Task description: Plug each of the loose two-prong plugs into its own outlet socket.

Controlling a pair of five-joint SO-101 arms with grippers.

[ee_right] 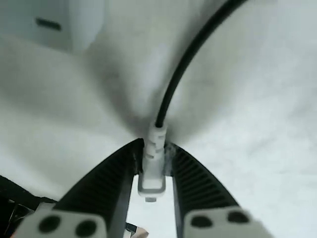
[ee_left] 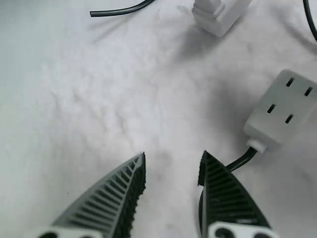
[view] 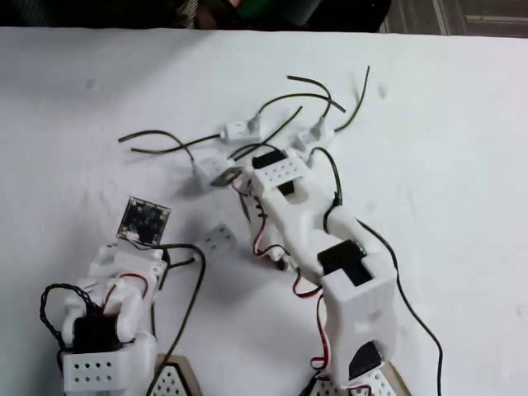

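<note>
My right gripper (ee_right: 152, 171) is shut on a small white two-prong plug (ee_right: 151, 163), whose black cord (ee_right: 190, 54) runs away over the table. A pale outlet block (ee_right: 49, 22) lies just beyond it. From above, that gripper (view: 262, 158) sits at the table's middle among white plugs (view: 239, 129) and loose black cords. My left gripper (ee_left: 171, 171) hangs open over bare table. A grey outlet block (ee_left: 283, 111) with two pairs of slots and a black cord lies close beside one of its fingers (ee_left: 223, 198). Another white plug (ee_left: 218, 12) lies farther off.
The white table (view: 462, 124) has free room at the far left and along the right side. Black cords (view: 157, 144) trail across the middle. The left arm (view: 115, 305) sits at the near left edge, and a small outlet block (view: 219, 238) lies between the two arms.
</note>
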